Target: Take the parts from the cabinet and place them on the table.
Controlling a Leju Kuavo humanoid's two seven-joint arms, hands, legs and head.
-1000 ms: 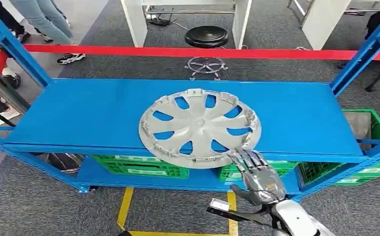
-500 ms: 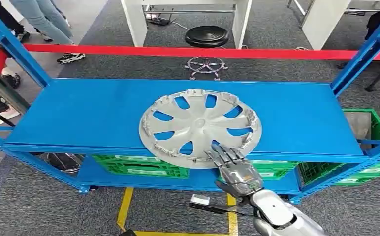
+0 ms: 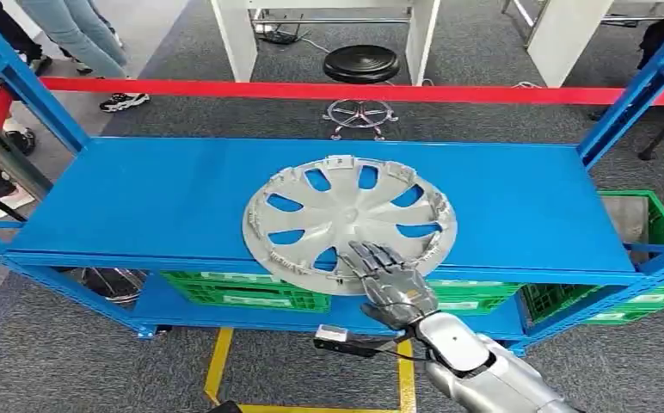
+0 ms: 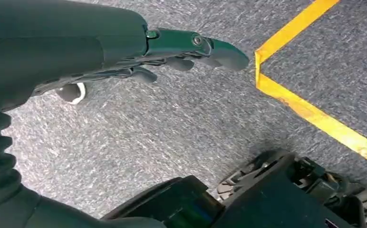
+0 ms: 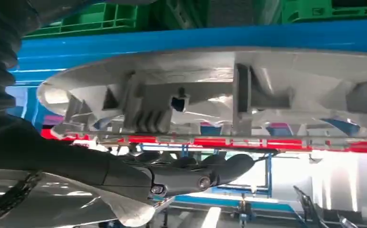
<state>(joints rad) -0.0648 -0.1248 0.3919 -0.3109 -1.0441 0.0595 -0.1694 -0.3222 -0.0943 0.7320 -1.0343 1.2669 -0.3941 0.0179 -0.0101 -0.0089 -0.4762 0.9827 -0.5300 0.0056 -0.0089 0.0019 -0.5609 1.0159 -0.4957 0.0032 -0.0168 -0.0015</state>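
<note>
Hubcap [image 3: 349, 224]: grey moulded plastic, satin finish. Shelf [image 3: 139, 202]: blue painted metal, smooth. Crates [image 3: 242, 291]: green plastic. Floor [image 3: 70, 361]: rough grey carpet. Right arm [image 3: 501, 383]: polished silver.

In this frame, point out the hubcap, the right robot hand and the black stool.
hubcap [image 3: 346, 215], head view, on its centre hub.
right robot hand [image 3: 389, 280], head view, on the back of the hand at the hubcap's near rim.
black stool [image 3: 361, 62], head view, on the round seat.
</note>
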